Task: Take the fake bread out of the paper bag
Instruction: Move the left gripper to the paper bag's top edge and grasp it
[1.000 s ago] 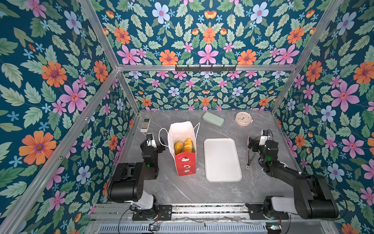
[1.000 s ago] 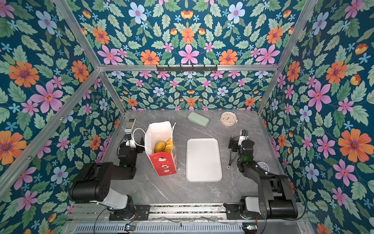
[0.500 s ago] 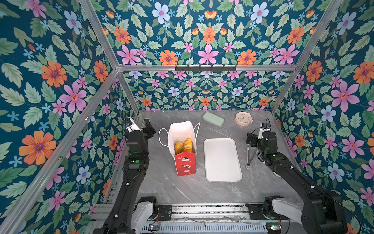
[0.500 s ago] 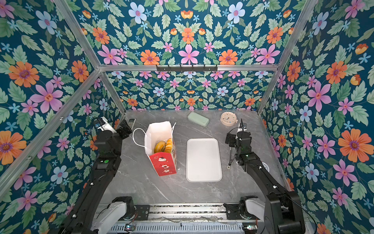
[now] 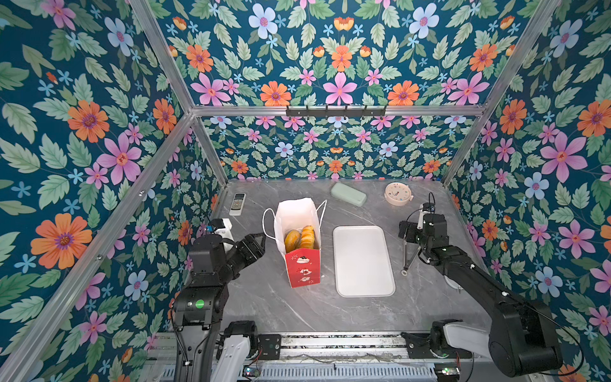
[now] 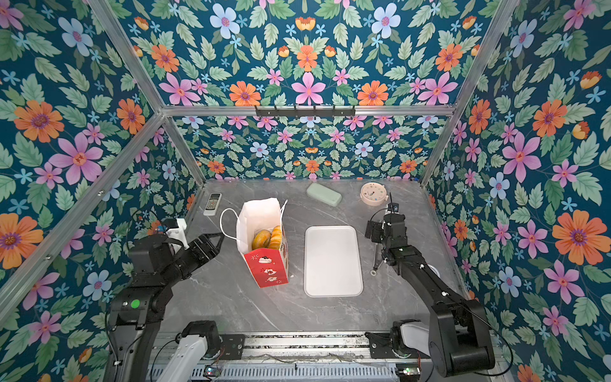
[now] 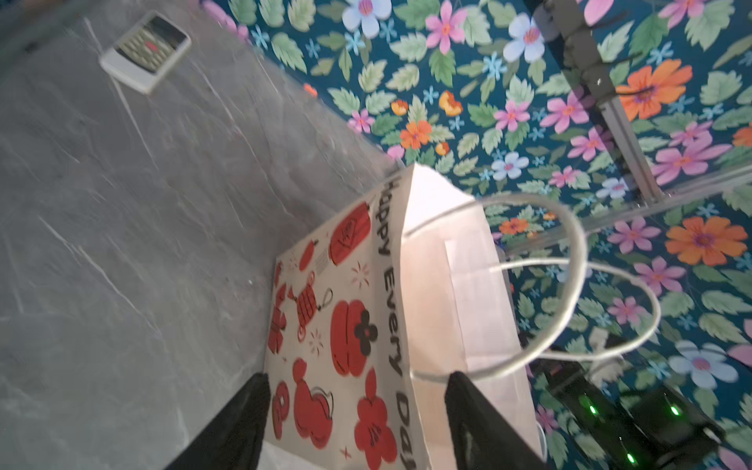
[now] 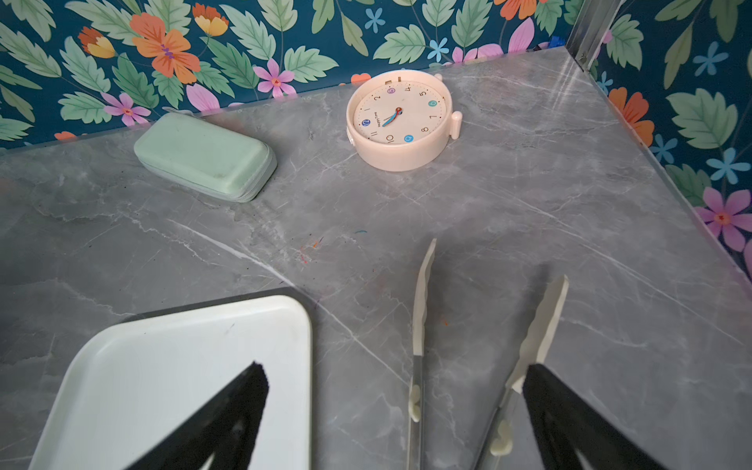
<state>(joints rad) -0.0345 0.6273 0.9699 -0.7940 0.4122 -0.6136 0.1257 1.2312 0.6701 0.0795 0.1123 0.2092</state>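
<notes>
Seen from above, a tall white bag (image 5: 302, 269) with a red lower band stands upright left of the table's middle, its mouth open to the ceiling. Inside, two golden pieces of bread (image 5: 301, 238) stand on end below the rim; any others are hidden. The left gripper (image 5: 260, 244) sits just beside the bag at its 9 o'clock, level with the upper wall, pointing toward 3 o'clock at it. Its jaws are apart and hold nothing. In the left wrist view the printed wall and a cord handle fill the gap ahead of them. The right gripper (image 8: 392, 368) is spread wide and empty, well apart at the bag's 3 o'clock, beyond a white tray (image 5: 363, 287) and over some tongs (image 8: 419, 325). The left arm is clearly nearer, so it probably steadies the bag. The bread itself can likely only be reached from straight above.
</notes>
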